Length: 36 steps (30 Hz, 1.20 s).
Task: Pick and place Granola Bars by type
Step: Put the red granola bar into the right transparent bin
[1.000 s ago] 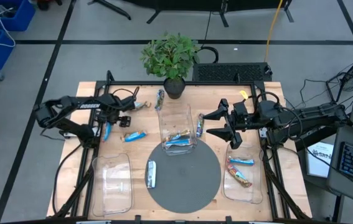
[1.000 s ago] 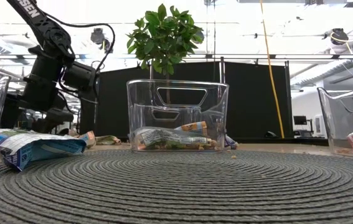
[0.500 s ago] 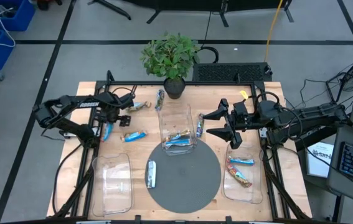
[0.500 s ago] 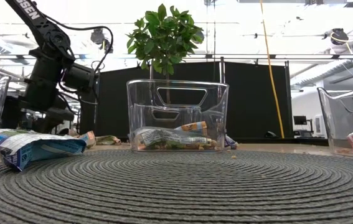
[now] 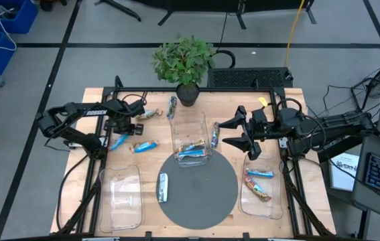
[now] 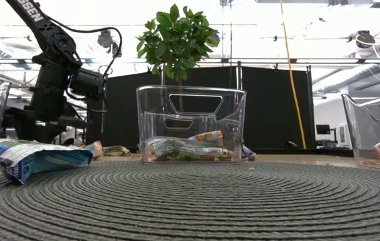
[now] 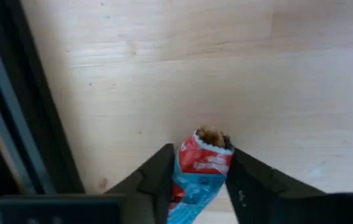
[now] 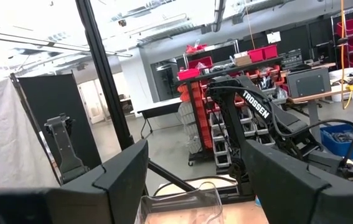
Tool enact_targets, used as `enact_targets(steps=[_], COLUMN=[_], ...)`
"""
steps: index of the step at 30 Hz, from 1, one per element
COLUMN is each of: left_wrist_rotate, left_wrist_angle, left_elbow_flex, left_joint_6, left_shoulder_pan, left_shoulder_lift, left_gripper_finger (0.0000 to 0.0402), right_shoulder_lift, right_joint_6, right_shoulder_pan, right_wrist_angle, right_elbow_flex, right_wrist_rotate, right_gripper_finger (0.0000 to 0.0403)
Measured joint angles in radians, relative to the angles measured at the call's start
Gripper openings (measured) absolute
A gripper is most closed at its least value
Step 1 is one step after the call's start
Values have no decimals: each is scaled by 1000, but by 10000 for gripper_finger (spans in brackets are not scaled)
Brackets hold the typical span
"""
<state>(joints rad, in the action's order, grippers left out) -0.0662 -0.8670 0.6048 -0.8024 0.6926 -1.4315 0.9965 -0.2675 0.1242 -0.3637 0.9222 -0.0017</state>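
Observation:
At the table's left, a blue granola bar with a red end (image 7: 202, 168) sits between the fingers of my left gripper (image 7: 201, 152), which is shut on it; from above the bar (image 5: 118, 141) lies aslant beside the gripper (image 5: 125, 132). My right gripper (image 5: 224, 134) hangs open just right of the centre clear tray (image 5: 191, 125), which holds several bars. Another blue bar (image 5: 145, 146) lies flat on the wood nearby. A silver-blue bar (image 5: 163, 187) rests flat on the round grey mat (image 5: 203, 201). My left gripper pinches the blue bar's two long edges near its red end (image 7: 208, 155) between the two fingers (image 7: 160, 168). The fingers point down from above, and the bar's tip sticks out past them. Whether the bar is off the wood I cannot tell.
An empty clear tray (image 5: 124, 194) stands near left; a right tray (image 5: 273, 201) holds two bars (image 5: 261, 174). More bars lie at the far left (image 5: 148, 114) and beside the potted plant (image 5: 186, 63). A black frame (image 5: 96, 150) borders the table.
My left gripper has shut on the blue bar and shifted slightly toward the table's centre. The bar has turned from nearly lengthwise to aslant, its gripped end swinging toward the right.

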Motion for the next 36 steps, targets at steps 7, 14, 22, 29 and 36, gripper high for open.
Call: enact_targets(steps=[7, 14, 22, 29, 36], left_wrist_rotate=[30, 36, 12, -48, -102], left_wrist_angle=[15, 15, 14, -50, -126], left_elbow_flex=[1, 2, 95, 266, 500], left_joint_6=[8, -14, -82, -118, -109], left_shoulder_pan=[0, 0, -52, -138, -250], left_shoulder_lift=[0, 0, 45, 105, 136], left_gripper_finger=[43, 20, 11, 10, 10], right_shoulder_lift=[0, 0, 0, 0, 0], right_joint_6=[3, 3, -5, -7, -8], right_shoulder_pan=[0, 0, 0, 0, 0], right_wrist_angle=[-2, -2, -1, 2, 7], right_elbow_flex=[0, 0, 0, 0, 0], right_wrist_rotate=[0, 0, 29, 31, 34], right_gripper_finger=[254, 254, 254, 254, 254])
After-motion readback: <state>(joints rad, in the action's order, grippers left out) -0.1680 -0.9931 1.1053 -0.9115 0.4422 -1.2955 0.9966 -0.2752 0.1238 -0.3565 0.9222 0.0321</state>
